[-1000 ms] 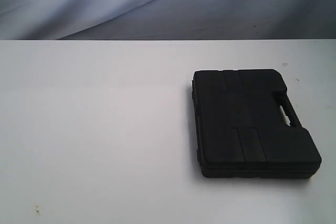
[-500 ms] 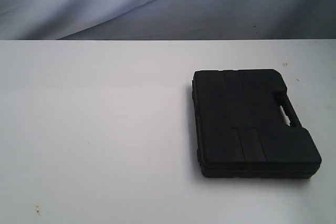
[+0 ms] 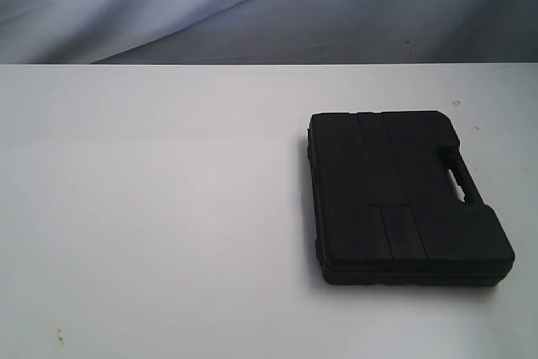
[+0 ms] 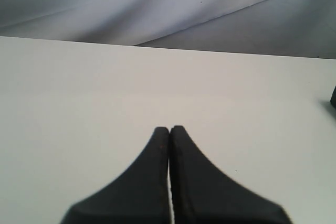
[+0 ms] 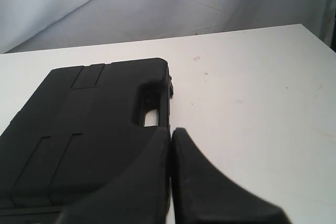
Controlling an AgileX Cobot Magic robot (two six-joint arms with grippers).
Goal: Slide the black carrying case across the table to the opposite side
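The black carrying case lies flat on the right half of the white table, its handle slot facing the right edge. In the right wrist view the case fills the left side, and my right gripper is shut with nothing in it, its tips just short of the handle cutout. My left gripper is shut and empty over the bare table; only a sliver of the case shows at that view's edge. Neither gripper appears in the exterior view.
A grey-blue cloth backdrop hangs behind the table's far edge. Small specks mark the tabletop near the front left. The table's far right corner shows in the right wrist view.
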